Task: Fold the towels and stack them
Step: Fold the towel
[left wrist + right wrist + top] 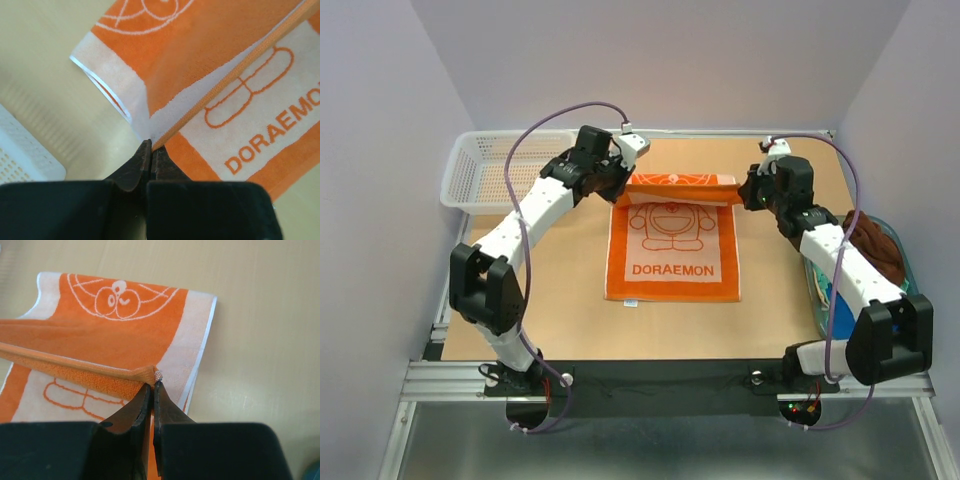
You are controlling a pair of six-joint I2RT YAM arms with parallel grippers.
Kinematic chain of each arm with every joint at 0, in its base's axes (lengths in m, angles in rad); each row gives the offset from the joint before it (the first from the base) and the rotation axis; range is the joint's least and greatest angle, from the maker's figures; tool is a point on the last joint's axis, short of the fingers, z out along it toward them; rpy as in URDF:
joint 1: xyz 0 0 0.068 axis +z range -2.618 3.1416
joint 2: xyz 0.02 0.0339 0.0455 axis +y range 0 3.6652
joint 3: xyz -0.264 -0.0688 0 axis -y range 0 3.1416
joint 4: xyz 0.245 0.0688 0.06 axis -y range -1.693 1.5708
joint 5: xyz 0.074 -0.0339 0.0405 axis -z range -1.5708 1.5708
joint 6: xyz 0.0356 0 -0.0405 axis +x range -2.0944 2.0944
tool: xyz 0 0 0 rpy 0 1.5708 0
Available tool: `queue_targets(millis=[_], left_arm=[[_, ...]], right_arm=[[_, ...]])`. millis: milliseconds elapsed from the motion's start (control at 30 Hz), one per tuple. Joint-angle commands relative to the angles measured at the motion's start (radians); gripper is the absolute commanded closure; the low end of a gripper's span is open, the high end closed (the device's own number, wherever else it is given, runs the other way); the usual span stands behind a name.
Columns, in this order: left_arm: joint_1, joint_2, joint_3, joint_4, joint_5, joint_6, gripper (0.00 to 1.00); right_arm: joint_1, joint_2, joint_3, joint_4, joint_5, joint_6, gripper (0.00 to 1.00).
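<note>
Left gripper (623, 183) and right gripper (744, 192), jaws pinched shut on the raised far edge of the orange towel (672, 262); edge spans left-right, remaining cloth lies nearward.

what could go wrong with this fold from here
1. The left gripper and right gripper pinch only the very corner tips of the towel, so a corner may slip out mid-fold.
2. If one arm leads, the lifted edge could land skewed over the lower half.
</note>
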Motion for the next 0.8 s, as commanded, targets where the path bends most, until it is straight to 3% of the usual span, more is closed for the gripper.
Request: queue_targets(millis=[0, 233, 500, 767], left_arm=[[0.007, -0.131, -0.026, -0.027, -0.087, 0.031, 1.0], [-0.003, -0.187, -0.138, -0.021, -0.096, 0.011, 1.0], [-0.051, -0.201, -0.335, 0.066, -0.061, -0.101, 1.0], [-0.051, -0.158, -0.398, 0.088, -0.072, -0.141, 1.0]], right_arm=[[-0.017, -0.082, -0.009, -0.042, 0.097, 0.03, 0.99], [-0.016, -0.135, -0.051, -0.075, 0.043, 0.084, 1.0], [-0.019, -0.124, -0.15, -0.073, 0.15, 0.101, 0.99], [-0.017, -0.049, -0.207, -0.076, 0.006, 0.222, 1.0]])
